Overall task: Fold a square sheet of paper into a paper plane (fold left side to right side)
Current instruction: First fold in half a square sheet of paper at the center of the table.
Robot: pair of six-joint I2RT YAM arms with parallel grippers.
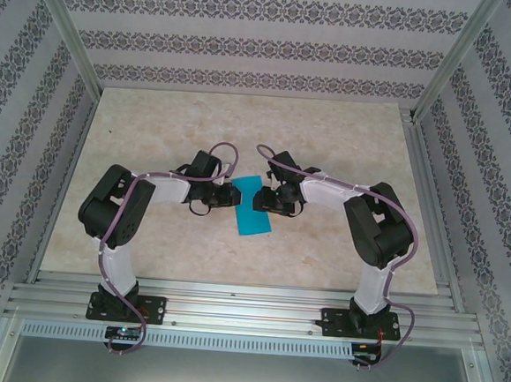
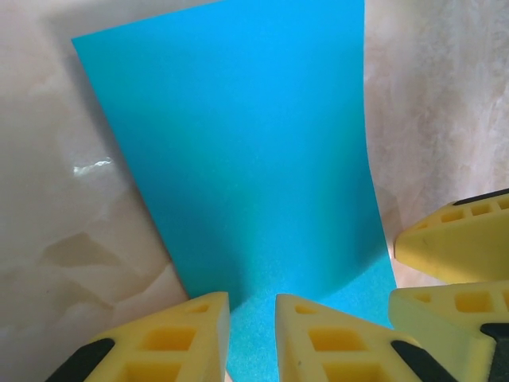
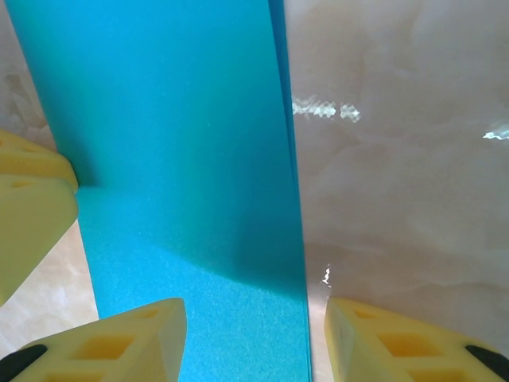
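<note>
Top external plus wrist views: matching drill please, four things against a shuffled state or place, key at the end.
1 thin cyan-blue square sheet of paper
2 yellow-tipped left gripper
3 yellow-tipped right gripper
4 beige marbled table

A jaws wide apart
B jaws narrowly apart
C beneath the paper
D one part bent upward

Pairs: 1-D, 2-B, 3-A, 4-C
</note>
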